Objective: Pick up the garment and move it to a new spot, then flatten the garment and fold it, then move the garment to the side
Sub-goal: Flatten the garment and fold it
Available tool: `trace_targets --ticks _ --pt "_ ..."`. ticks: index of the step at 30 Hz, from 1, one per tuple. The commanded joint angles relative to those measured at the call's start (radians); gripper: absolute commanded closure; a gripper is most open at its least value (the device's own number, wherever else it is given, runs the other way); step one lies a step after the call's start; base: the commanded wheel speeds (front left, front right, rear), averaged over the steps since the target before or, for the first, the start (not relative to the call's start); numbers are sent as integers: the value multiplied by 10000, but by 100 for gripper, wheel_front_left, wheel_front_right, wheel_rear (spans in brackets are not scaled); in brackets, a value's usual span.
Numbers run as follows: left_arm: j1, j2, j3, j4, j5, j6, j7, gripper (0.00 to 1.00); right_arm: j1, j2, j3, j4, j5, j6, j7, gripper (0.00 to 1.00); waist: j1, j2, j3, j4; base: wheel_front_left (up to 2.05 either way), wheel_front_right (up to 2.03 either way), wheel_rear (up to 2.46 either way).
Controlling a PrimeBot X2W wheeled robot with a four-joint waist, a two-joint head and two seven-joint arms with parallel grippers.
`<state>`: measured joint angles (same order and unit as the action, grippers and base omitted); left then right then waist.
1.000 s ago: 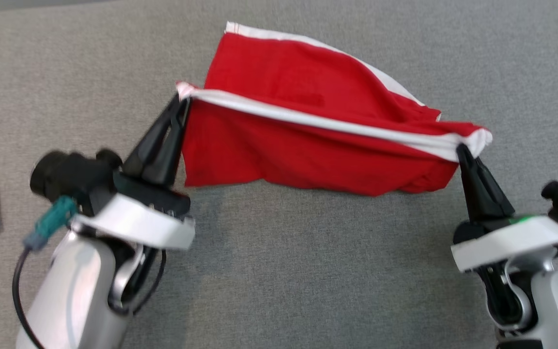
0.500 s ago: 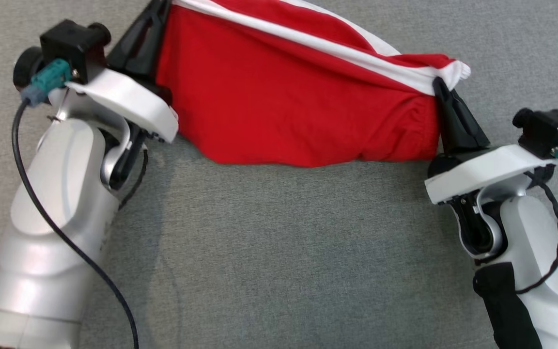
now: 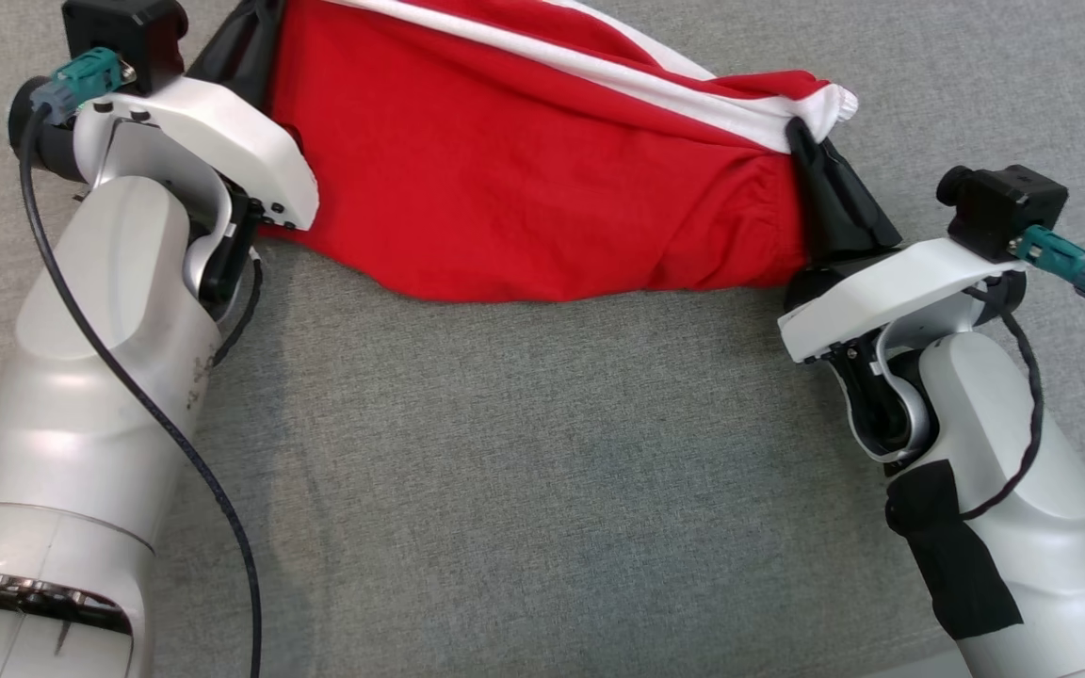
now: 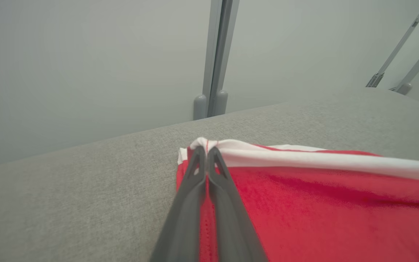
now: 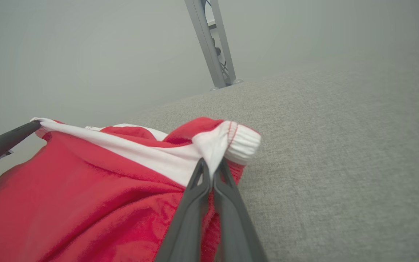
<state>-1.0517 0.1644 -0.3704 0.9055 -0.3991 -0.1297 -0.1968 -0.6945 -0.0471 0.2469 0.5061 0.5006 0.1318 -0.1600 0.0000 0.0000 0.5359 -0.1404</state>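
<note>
Garment: A red garment (image 3: pixel 524 179) hangs stretched between two claws at 12 o'clock of the head view, its lower edge sagging toward the grey cloth surface (image 3: pixel 542 471).
Left claw: The left gripper (image 4: pixel 206 153), at 11 o'clock in the head view, is clenched on one corner of the white band (image 3: pixel 655 80).
Right claw: The right gripper (image 3: pixel 799 132), at 2 o'clock, is clenched on the other corner, where the band bunches into a ribbed knot.
Step in hand: Judged to be setting the garment down at its new spot, ahead of laying it flat.
Doing it well: Both pinches should stay tight and the arms spread, so the band runs taut. The right corner sits nearer the robot than the left; squaring the two would likely let the cloth land straight. Setting the loose lower edge down first, then drawing the band away from it, should spread the panel without trapped folds.
Fabric: Thin, matte knit, draping softly, with creases gathering toward the right claw; the gathered waist at the right end is elastic, with red stitching.
Surface: Coarse woven grey, probably grippy enough to hold a dragged hem.
Fingers: Long, dark, tapering, slotted near the tips.
Backdrop: Pale wall and metal posts (image 4: pixel 215 54) at 12 o'clock of the left wrist view.
</note>
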Motion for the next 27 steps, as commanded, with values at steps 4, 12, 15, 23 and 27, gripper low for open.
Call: trace_targets --ticks 4,12,15,23,27 --pt "-273 -47 -488 498 -583 2 -171 82 -156 -73 325 148 90 -18 -196 0 0 0 23 -106 0 0 0" --pt "113 238 -656 509 -1227 49 -644 0 816 -70 177 -923 -690 -15 -669 0 0 0 -339 34 0 0 0" --pt "487 369 -293 -320 -1042 379 -687 0 1428 -73 -252 -1631 -1224 -15 -749 0 0 0 -520 140 0 0 0" --pt "3069 697 918 -3881 -261 1379 -670 0 2978 -71 -1509 -3601 -2563 -15 -906 0 0 0 -1093 451 0 0 0" --pt "4430 793 1254 -5295 -33 1752 -671 0 3503 -68 -1967 -3958 -2911 -15 -890 0 0 0 -1413 598 0 0 0"
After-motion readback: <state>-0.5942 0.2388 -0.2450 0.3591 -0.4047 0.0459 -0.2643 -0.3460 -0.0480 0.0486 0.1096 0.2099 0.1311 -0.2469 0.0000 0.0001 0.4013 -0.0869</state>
